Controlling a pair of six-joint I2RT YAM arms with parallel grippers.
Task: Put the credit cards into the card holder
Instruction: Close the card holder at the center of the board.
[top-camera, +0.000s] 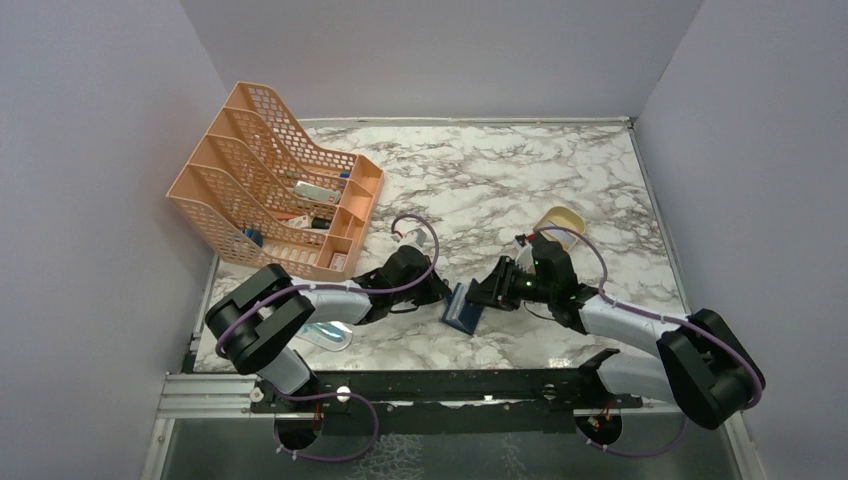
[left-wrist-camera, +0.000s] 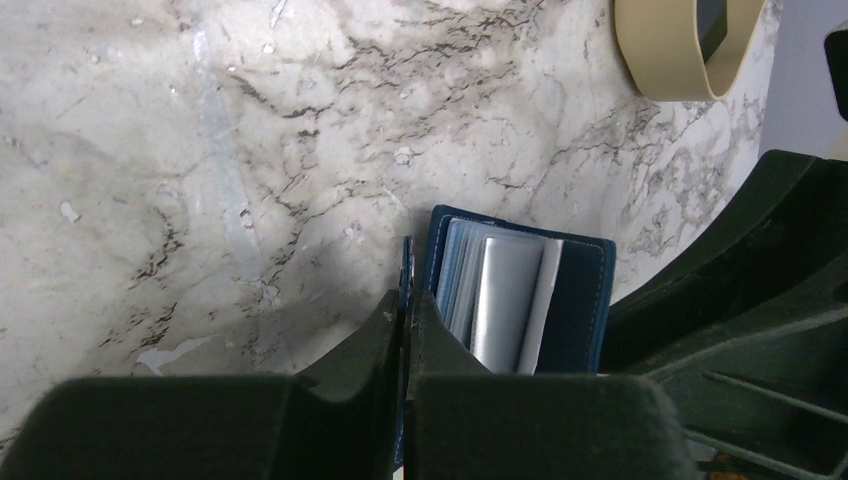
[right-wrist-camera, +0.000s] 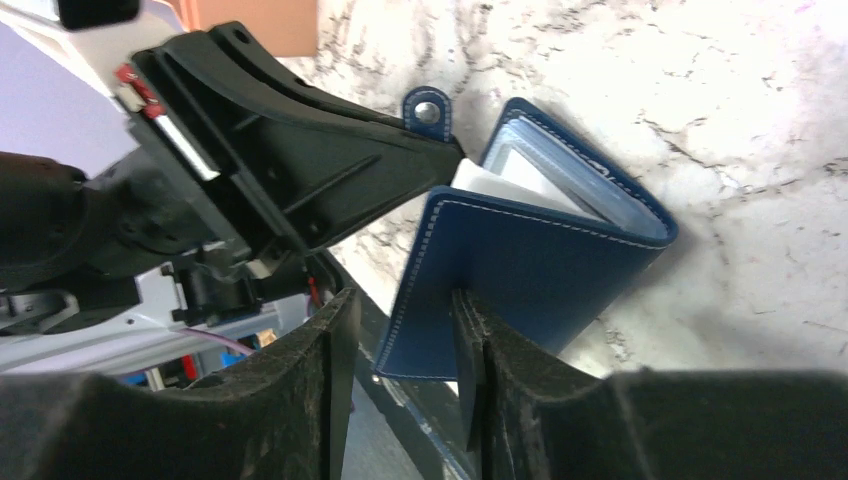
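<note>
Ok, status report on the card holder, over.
Left hand shut, pinching card holder snap tab. Right hand open, straddling its cover. Holder spread open, pale cards in pockets. Nothing in the way.

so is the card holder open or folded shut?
Open, spread in a V. The card holder has its snap tab pinched by the left gripper, its inner pockets show, and its snap tab is unfastened.

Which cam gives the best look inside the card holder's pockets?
Left wrist: it looks straight into the open card holder, showing clear sleeves and a silvery card. Right wrist shows mainly the navy outer cover and snap tab. Top external shows only a small blue patch.
</note>
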